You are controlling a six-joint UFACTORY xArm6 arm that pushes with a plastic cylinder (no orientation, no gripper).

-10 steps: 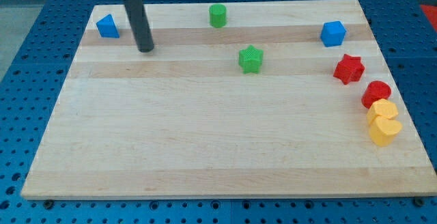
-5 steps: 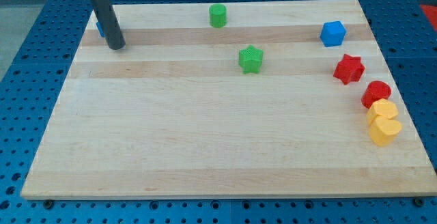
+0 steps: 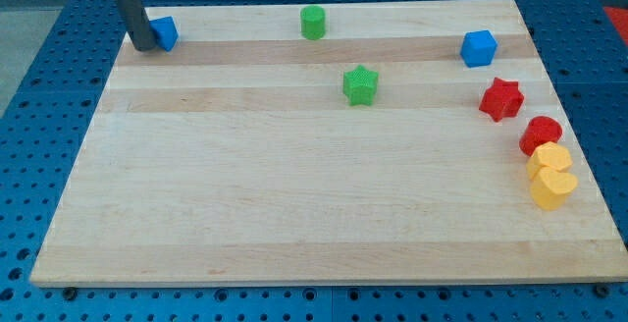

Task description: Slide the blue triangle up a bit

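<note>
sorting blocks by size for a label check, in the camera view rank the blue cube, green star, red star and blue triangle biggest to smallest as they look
1. red star
2. green star and blue cube, too alike to split
3. blue triangle, partly hidden behind my tip, so its rank is unsure

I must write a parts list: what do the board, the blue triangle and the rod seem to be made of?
Board: pale wood, grain strips visible, smooth. Blue triangle: probably plastic, even matte colour. Rod, my tip touching the triangle's left: dark, dull, material unclear.

Board (image 3: pixel 294 194) centre open — blocks (edges).
</note>
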